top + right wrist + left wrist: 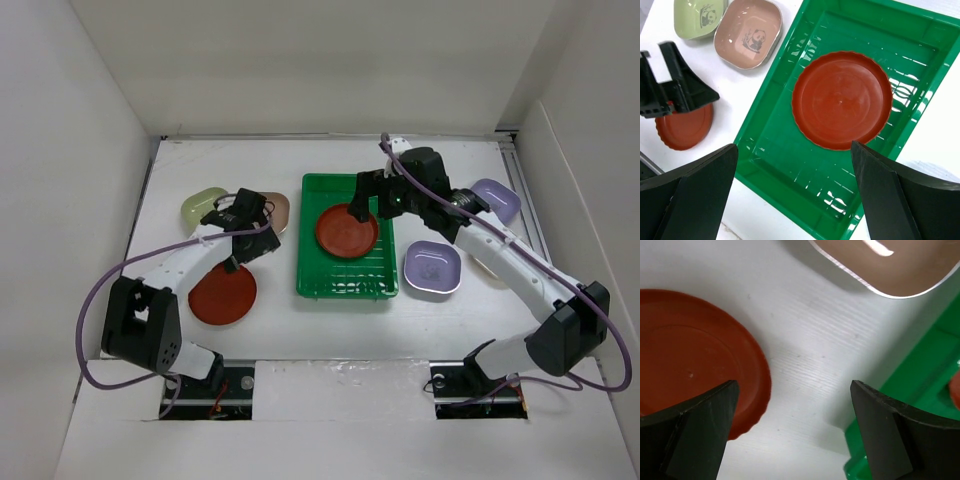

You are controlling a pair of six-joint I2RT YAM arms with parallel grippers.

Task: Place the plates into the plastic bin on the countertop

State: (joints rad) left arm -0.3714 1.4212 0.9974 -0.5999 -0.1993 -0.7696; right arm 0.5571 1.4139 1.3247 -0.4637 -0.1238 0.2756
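Note:
One red-brown plate lies flat in the green plastic bin. My right gripper hovers open above the bin, holding nothing. A second red-brown plate rests on the white countertop, left of the bin. My left gripper is open over bare countertop between that plate and the bin's left rim. The pink-tan dish sits just beyond it, beside the pale green dish.
Right of the bin stand two lavender dishes, one near and one further back. A cream dish peeks out from under the right arm. White walls close in the countertop on the left, back and right.

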